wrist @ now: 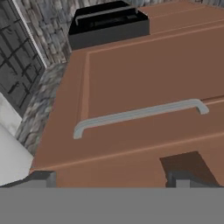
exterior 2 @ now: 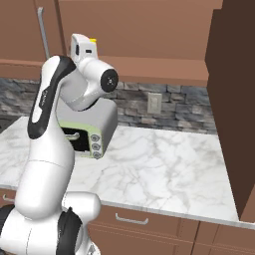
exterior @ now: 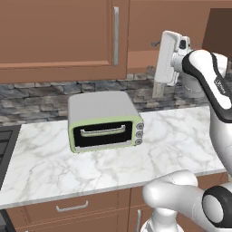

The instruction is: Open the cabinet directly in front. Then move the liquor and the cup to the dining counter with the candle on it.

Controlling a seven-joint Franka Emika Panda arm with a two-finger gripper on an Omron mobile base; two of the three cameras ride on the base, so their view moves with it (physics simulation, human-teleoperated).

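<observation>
Item: cabinet (exterior: 63, 36), brown wooden wall unit above the marble desk (exterior: 41, 167), doors shut. In the left base view its silver bar handle (exterior: 116, 35) stands vertical on the door's right edge. In the hand view the same bar runs almost level across the frame (the camera is rolled with the hand), so the handle's long axis lies roughly parallel to the line between the 2 finger tips.

Item: gripper (wrist: 111, 177), jaws spread wide, nothing between them. It is raised to cabinet height, pointed at the door face, with the handle ahead of it and a little above the tips in the hand view; apart, not touching. In the left base view the hand sits to the right of the handle, near it.

Item: toaster oven (exterior: 105, 120), grey with pale green front, on the desk below the cabinet and clear of the approach. The hand view also shows a dark appliance (wrist: 108, 24) past the door's far edge.

Item: liquor, cup. Presumably behind the shut doors; cannot tell.

Judgement: the coming move turns on closing the gap until the bar sits between the tips. Nothing stands in the way.
</observation>
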